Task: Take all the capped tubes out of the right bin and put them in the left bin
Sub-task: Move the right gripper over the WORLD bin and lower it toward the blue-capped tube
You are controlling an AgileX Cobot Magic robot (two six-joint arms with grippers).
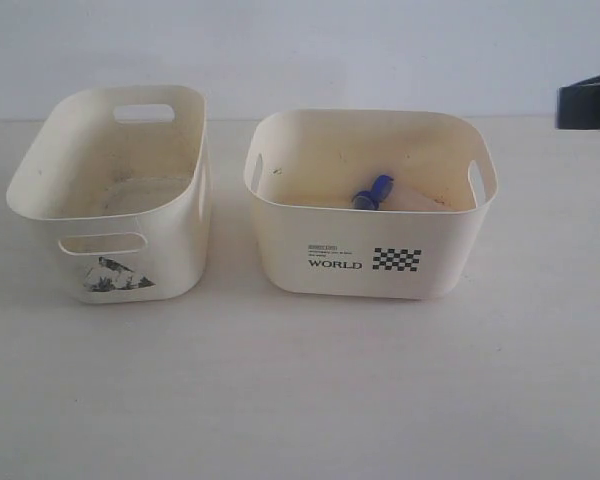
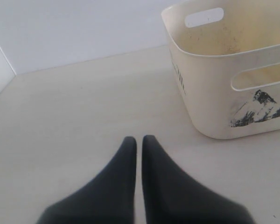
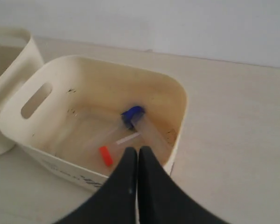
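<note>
The right bin (image 1: 370,262) (image 3: 37,149), cream with "WORLD" and a checkered patch, holds the capped tubes. A blue cap (image 1: 373,192) (image 3: 132,115) shows on a clear tube leaning in its far corner, and an orange-red cap (image 3: 105,156) lies on the floor. The second blue cap I cannot make out apart. The left bin (image 1: 130,265) (image 2: 210,107), with a dark picture, looks empty inside. My right gripper (image 3: 138,150) is shut, empty, hovering high to the right of the right bin; only a dark part (image 1: 590,100) shows at the exterior view's right edge. My left gripper (image 2: 139,139) is shut, empty, over bare table beside the left bin.
Both bins stand side by side on a pale table (image 1: 300,400) with a white wall (image 1: 300,50) behind. A low white wall (image 2: 0,70) borders the table in the left wrist view.
</note>
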